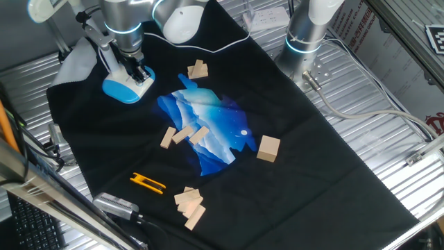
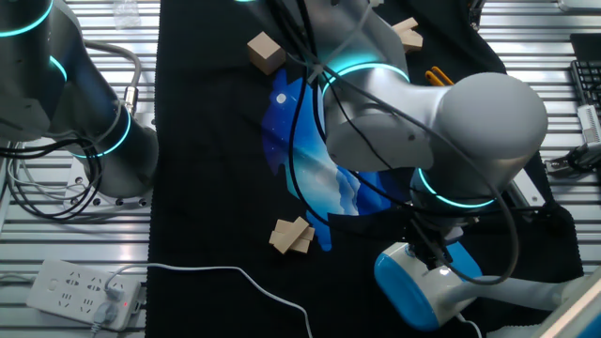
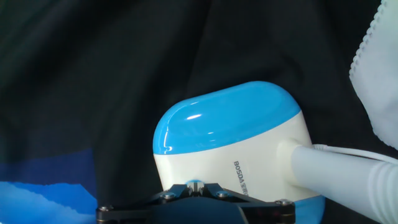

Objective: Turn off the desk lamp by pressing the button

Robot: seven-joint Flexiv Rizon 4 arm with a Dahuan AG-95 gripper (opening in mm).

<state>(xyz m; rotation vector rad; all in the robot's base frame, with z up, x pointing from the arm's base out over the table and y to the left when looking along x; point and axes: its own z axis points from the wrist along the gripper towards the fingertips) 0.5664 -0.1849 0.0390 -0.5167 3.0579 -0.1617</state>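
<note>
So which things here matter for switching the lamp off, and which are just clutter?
Job:
- lamp, blue base with white top face
- end effector, down on the lamp's top; the button itself can't be seen in any view

Clutter:
- wooden blocks, scattered in several groups
- single cube
- yellow clip
- power strip
- black cloth
</note>
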